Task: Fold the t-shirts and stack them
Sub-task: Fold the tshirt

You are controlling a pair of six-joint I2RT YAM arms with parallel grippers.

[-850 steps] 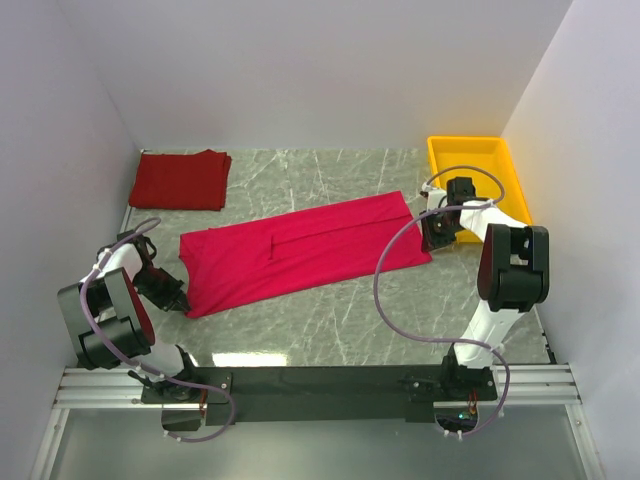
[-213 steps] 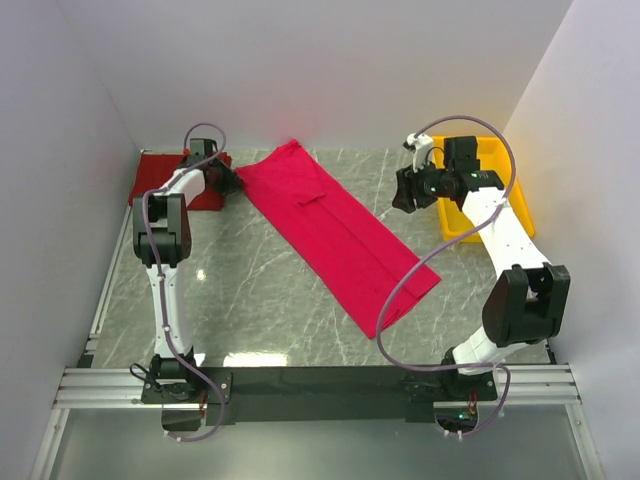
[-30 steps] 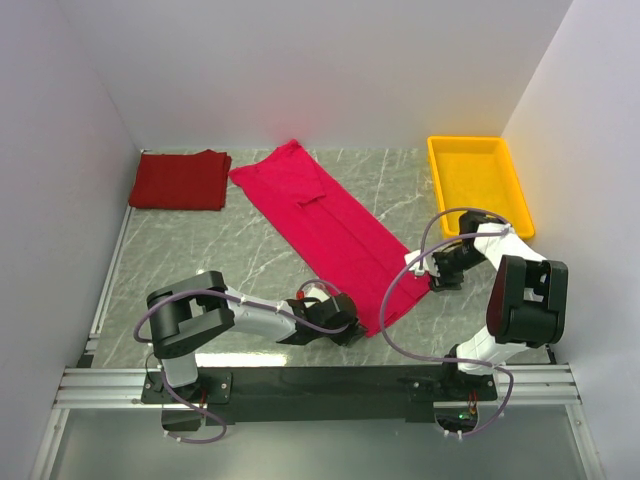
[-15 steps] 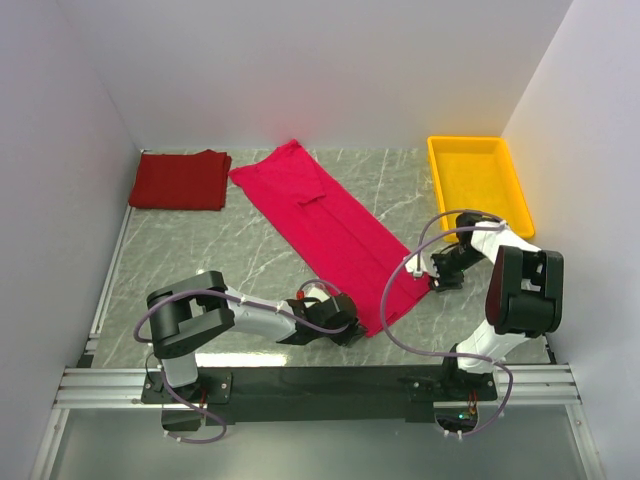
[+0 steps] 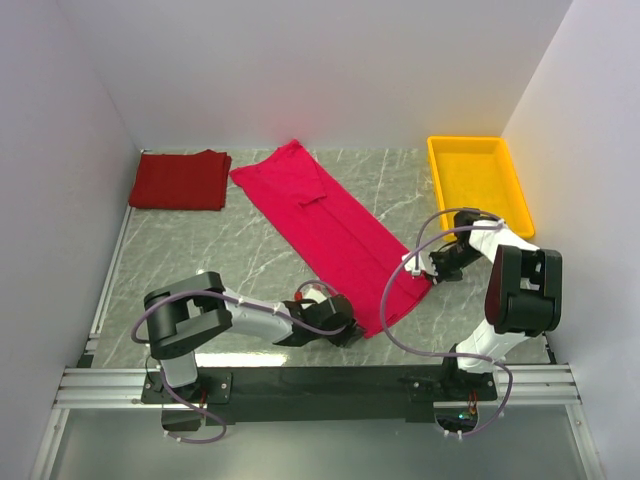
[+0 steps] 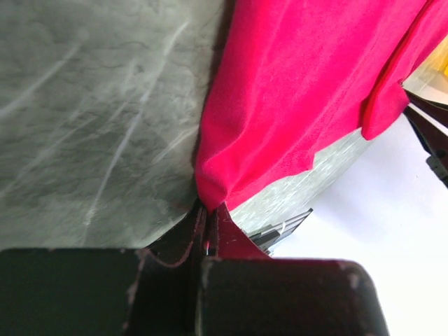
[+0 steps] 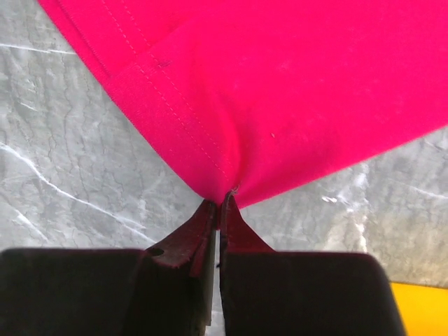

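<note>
The bright crimson t-shirt (image 5: 335, 230) lies as a long folded strip, slanting from the back centre to the front right of the table. My left gripper (image 5: 352, 331) is shut on its near bottom corner (image 6: 210, 192). At the strip's right corner (image 7: 231, 175) my right gripper (image 5: 432, 266) is pinched shut on the hem. The darker red t-shirt (image 5: 181, 180) rests folded in the back left corner, away from both grippers.
A yellow plastic tray (image 5: 480, 185) stands at the back right, just behind my right arm. White walls close in the table on three sides. Grey marble tabletop (image 5: 230, 250) shows between the two shirts.
My right gripper has closed on the crimson t-shirt's right corner. The left gripper keeps its hold on the near corner. Earlier the strip was swung round to lie diagonally.
</note>
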